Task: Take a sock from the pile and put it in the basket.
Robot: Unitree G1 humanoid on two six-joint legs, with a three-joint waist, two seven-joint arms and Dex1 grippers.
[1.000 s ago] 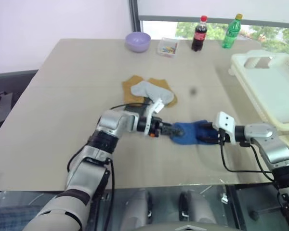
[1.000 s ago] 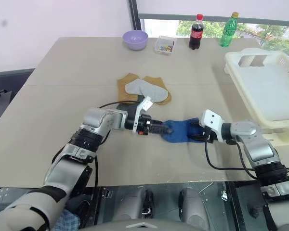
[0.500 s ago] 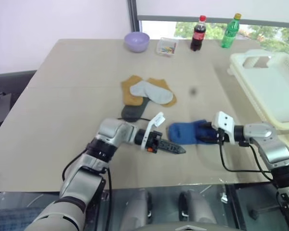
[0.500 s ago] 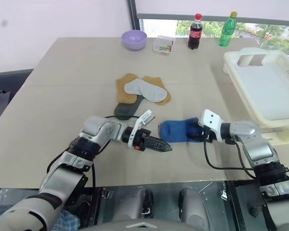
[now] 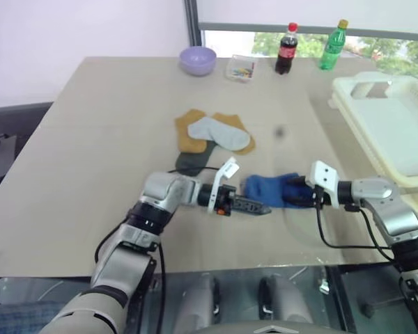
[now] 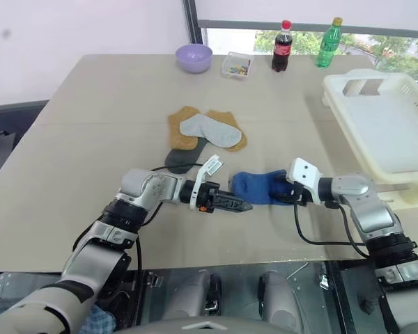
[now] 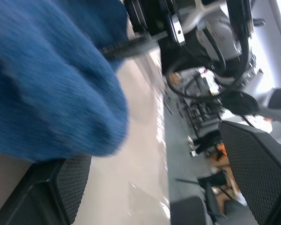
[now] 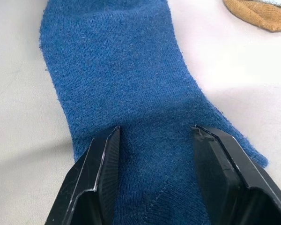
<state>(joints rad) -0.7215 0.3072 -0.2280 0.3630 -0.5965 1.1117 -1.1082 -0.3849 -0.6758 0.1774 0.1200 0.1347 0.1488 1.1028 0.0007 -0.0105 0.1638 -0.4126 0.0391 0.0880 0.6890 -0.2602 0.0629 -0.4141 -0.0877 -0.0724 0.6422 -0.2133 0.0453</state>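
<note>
A blue sock lies flat on the table, apart from the pile of mustard, light grey and dark socks behind it. My left gripper is open. It points along the table at the sock's toe end, and in the left wrist view the blue toe sits just ahead of its wide-spread fingers. My right gripper is at the sock's other end. Its fingers stand apart on the flat cloth without pinching it. The white basket stands at the table's right edge.
Along the far edge stand a lilac bowl, a small clear box, a cola bottle and a green bottle. The table's front edge runs just below both arms. A dark chair is at the left.
The left gripper drew back from the sock's toe toward the front edge, then swung in again beside the toe, open throughout. The right gripper and the sock stayed put.
</note>
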